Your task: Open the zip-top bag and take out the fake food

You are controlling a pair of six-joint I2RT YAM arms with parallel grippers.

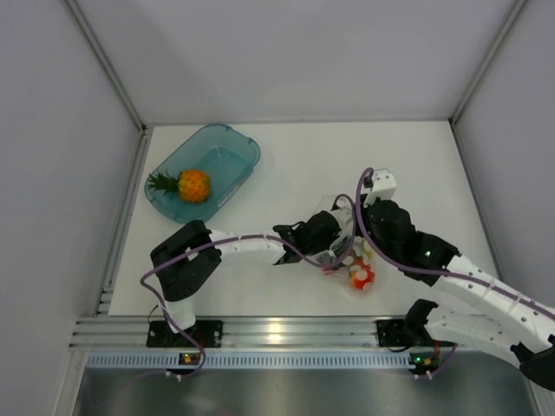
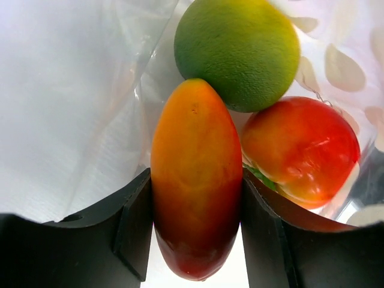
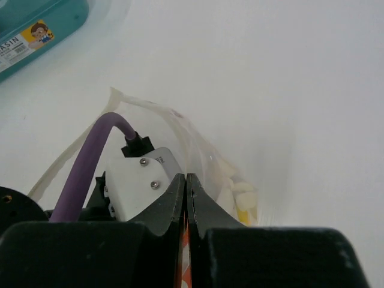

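The clear zip-top bag (image 1: 345,253) lies at the table's middle front, between both grippers. My left gripper (image 2: 195,180) reaches inside it and is shut on a long orange-red fruit (image 2: 195,204). A green-yellow round fruit (image 2: 237,51) and a red-orange fruit (image 2: 303,150) lie just beyond it in the bag. My right gripper (image 3: 186,180) is shut on the bag's plastic edge (image 3: 198,144), right beside the left wrist. From above, the left gripper (image 1: 325,234) and right gripper (image 1: 354,247) meet at the bag, with a red fruit (image 1: 361,276) showing. The orange pineapple (image 1: 191,185) lies in the teal tray.
The translucent teal tray (image 1: 234,147) sits at the back left; its corner with a label shows in the right wrist view (image 3: 36,30). Grey walls close the table's left, back and right sides. A metal rail (image 1: 277,331) runs along the front edge.
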